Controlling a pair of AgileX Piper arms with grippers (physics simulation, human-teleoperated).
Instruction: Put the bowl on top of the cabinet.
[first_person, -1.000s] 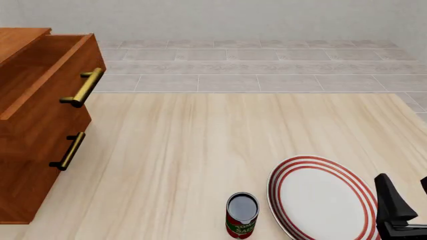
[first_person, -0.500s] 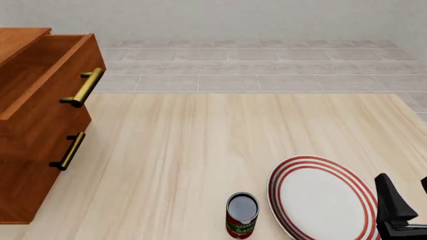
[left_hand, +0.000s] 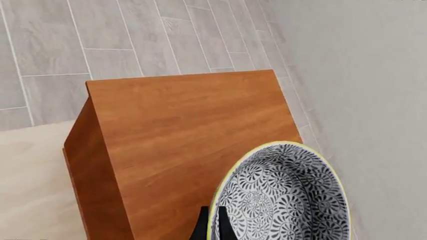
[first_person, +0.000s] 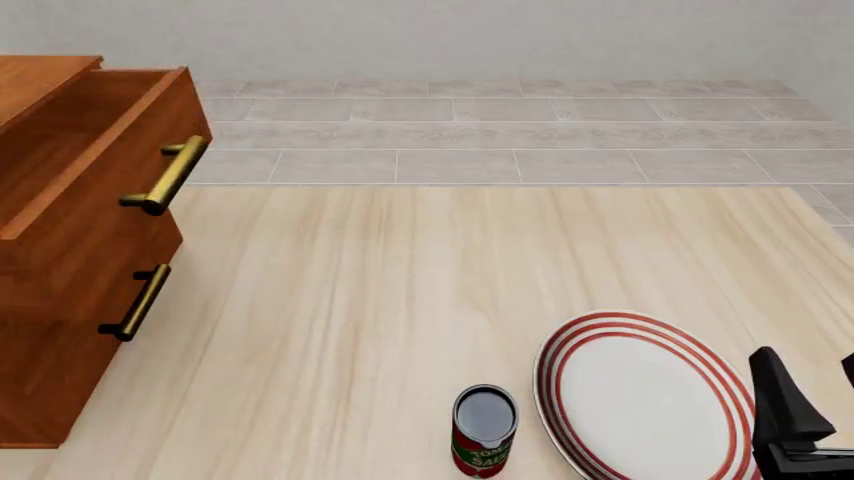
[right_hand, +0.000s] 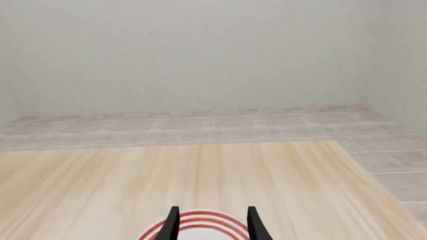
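While above the cabinet (left_hand: 180, 130), the bowl's (left_hand: 283, 195) rim sits clamped in the left end effector (left_hand: 210, 227).

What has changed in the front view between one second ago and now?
Nothing has visibly changed. The cabinet with its top drawer open, the can, the plate and the right gripper are all where they were. The bowl and the left gripper do not appear in the front view.
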